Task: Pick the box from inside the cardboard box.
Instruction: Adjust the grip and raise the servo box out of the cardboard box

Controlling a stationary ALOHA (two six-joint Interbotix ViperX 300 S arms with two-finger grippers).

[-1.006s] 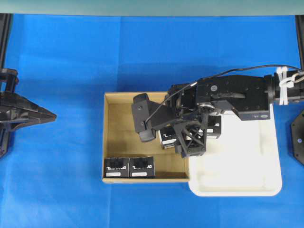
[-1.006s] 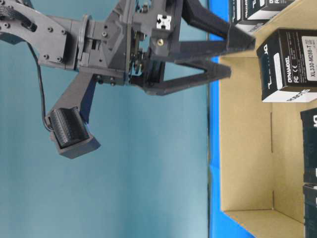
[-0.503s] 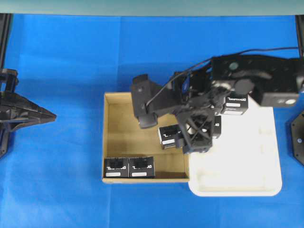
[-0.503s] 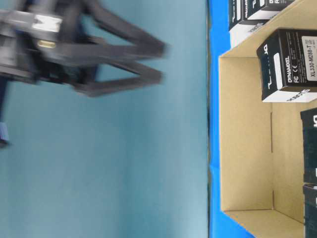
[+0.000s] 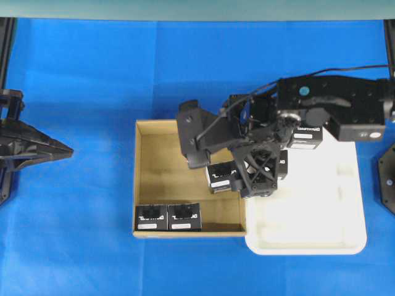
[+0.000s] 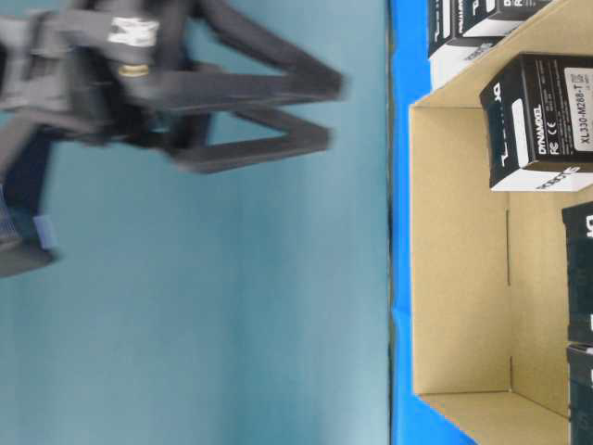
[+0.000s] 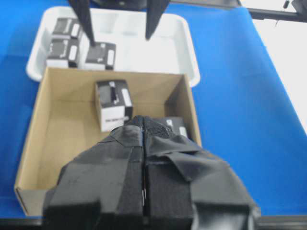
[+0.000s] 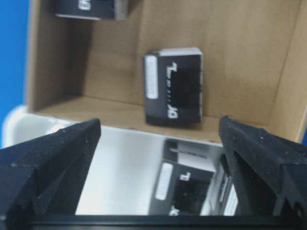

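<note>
Your right gripper (image 5: 254,179) hangs above the seam where the cardboard box (image 5: 143,179) meets the white tray (image 5: 321,234), its two fingers spread wide with nothing between them. Through its wrist camera you look down between the fingers (image 8: 53,158) at the box (image 8: 173,87), a black carton with white lettering that lies on the brown floor close to the wall nearest the tray. In the overhead view that same carton shows partly under the gripper frame, at the box's right side. Two more black cartons (image 5: 168,217) sit side by side against the near wall of the cardboard box, well apart from it. Several others rest in the tray, one of them (image 5: 305,137) peeking out from beneath your right arm. From table level the gripper appears blurred and raised clear of the cardboard box, jaws parted. Your left gripper (image 7: 143,191) stays back on its own side, its padded fingers pressed together and empty, facing the cardboard box from the open blue tabletop (image 5: 74,74).
</note>
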